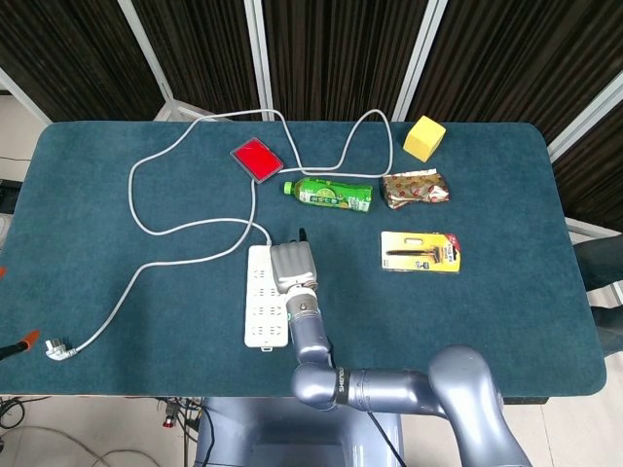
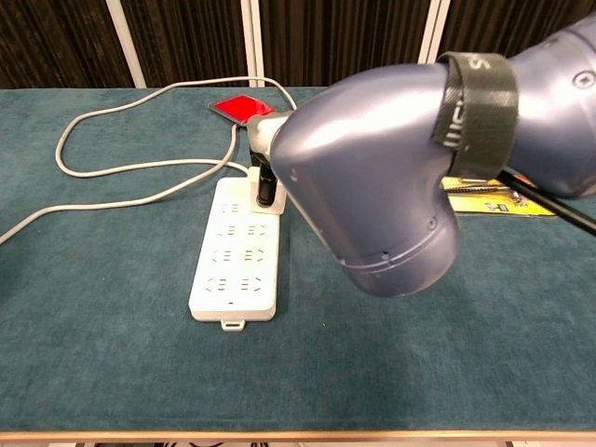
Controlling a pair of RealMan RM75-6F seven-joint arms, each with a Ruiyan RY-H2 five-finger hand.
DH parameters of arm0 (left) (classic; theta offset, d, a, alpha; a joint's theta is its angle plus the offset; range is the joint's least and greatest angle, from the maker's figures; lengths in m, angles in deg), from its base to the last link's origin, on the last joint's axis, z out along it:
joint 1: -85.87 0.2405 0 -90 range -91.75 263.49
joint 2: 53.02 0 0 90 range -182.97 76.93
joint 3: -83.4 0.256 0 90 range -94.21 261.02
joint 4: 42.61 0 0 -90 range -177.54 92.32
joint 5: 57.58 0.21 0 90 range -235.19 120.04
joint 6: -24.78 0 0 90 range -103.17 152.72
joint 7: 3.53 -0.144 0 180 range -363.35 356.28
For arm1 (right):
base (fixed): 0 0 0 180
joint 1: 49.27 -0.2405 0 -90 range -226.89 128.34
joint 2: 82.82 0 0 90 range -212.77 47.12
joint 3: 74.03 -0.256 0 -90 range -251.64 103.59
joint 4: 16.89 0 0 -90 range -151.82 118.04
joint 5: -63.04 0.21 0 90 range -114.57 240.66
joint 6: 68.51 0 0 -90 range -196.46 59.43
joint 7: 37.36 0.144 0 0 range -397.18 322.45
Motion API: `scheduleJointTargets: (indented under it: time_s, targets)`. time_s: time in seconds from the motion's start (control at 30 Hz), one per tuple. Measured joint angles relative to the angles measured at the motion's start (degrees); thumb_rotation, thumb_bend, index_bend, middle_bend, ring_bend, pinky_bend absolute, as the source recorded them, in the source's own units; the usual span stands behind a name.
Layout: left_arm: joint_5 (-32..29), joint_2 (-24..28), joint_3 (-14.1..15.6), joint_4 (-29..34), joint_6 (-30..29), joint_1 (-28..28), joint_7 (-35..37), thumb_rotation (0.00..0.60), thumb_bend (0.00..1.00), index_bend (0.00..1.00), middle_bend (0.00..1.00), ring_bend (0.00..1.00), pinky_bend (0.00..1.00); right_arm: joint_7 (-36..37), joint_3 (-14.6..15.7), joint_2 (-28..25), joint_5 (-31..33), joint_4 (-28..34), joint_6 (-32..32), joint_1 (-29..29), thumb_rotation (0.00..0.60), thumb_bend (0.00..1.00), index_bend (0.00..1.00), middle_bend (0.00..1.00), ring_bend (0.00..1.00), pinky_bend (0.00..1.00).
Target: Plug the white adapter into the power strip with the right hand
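The white power strip (image 1: 261, 302) lies lengthwise at the table's near middle, its grey cable (image 1: 185, 229) running from the far end. My right hand (image 1: 292, 265) hovers over the strip's far right corner, palm down. In the chest view, the dark fingers (image 2: 264, 182) of my right hand (image 2: 265, 158) pinch the white adapter (image 2: 271, 207) against the far right edge of the power strip (image 2: 233, 256). I cannot tell whether the prongs sit in a socket. The head view hides the adapter under the hand. My left hand's fingertips show at the head view's left edge.
Behind the strip lie a red pad (image 1: 256, 159), a green bottle (image 1: 329, 195), a foil snack packet (image 1: 416, 188) and a yellow block (image 1: 424, 137). A carded razor pack (image 1: 421, 251) sits right of the hand. The cable's plug (image 1: 58, 347) rests near the front left edge.
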Motion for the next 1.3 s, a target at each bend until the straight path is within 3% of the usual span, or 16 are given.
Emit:
scheduleJointTargets:
  time_s: [0.8, 1.3]
  targets:
    - [0.11, -0.09, 0.11, -0.05, 0.05, -0.11, -0.13, 0.600, 0.06, 0.16, 0.00, 0.00, 0.00, -3.25, 0.83, 3.18, -2.42, -2.40, 0.46, -1.14, 0.600, 0.56, 0.70, 0.55, 0.37, 0.08]
    - [-0.16, -0.15, -0.01, -0.14, -0.02, -0.13, -0.26, 0.600, 0.06, 0.16, 0.00, 0.00, 0.00, -3.60, 0.37, 4.47, -3.03, -4.16, 1.98, -0.76, 0.600, 0.56, 0.71, 0.56, 0.39, 0.13]
